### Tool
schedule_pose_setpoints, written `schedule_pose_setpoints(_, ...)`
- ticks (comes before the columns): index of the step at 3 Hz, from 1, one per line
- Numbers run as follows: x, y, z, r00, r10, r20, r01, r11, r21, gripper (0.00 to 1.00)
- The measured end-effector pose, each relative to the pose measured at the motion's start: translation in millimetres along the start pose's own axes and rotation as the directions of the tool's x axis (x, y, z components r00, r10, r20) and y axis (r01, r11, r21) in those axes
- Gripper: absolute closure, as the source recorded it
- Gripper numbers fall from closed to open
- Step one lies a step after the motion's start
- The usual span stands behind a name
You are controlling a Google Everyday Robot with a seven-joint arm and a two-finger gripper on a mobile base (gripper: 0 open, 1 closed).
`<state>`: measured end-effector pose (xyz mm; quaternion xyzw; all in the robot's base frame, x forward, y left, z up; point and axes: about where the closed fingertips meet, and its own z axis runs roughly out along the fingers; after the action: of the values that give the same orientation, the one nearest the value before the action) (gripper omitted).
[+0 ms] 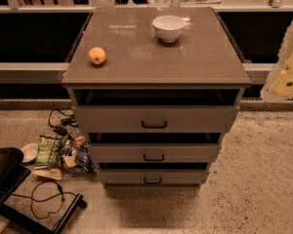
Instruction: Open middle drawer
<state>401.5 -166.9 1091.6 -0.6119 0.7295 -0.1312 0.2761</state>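
**Surfaces and finishes at the drawer unit**

- Counter (156, 57): smooth grey-brown top with a soft sheen; pale reflections lie across its far half.
- Middle drawer (185, 153): flat grey front, matt and even, like painted or laminated board. Its loop handle (154, 157) is black; cannot tell metal from plastic.
- Bowl (168, 27): white and glossy, ceramic by the look.
- Fruit (97, 55): orange skin, dull, with only a faint shine.
- Floor (263, 179): speckled and grainy, matt.
- Packets (49, 150) on the floor to the left: crinkled, shiny film wrappers.
- My right gripper (287, 77), at the right edge of the view beside the counter: pale cream shell, smooth, plastic-looking, low gloss.
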Motion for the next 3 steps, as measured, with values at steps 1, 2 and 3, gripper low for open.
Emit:
schedule_pose_setpoints(1,0.0,0.0,0.0,1.0,0.0,0.0,0.0,1.0,0.0,0.0)
schedule_pose_setpoints(2,0.1,0.0,0.0,1.0,0.0,0.0,0.0,1.0,0.0,0.0)
schedule_pose_setpoints(3,47.2,-5.8,6.4,0.992,-0.019,-0.125,0.025,0.9986,0.046,0.0)
